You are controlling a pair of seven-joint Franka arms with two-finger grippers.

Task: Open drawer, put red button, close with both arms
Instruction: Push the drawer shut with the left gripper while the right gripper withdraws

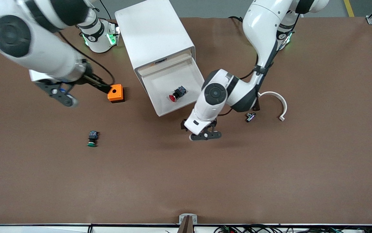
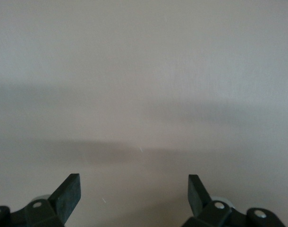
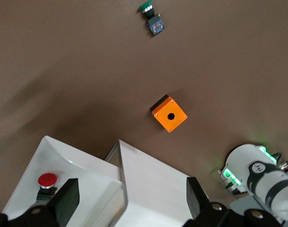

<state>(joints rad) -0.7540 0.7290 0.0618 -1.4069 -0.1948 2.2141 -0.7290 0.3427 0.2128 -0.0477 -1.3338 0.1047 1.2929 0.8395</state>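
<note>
The drawer stands pulled out of the white cabinet toward the front camera. The red button lies inside it on its side; in the right wrist view the red button shows by the drawer wall. My right gripper hangs high in the air near the orange box, open and empty, as the right gripper in its own view confirms. My left gripper is low over bare table just off the drawer's front corner, and the left gripper is open with nothing between its fingers.
An orange box with a round hole sits beside the cabinet toward the right arm's end. A green button lies nearer the front camera. A white curved piece and a small dark part lie toward the left arm's end.
</note>
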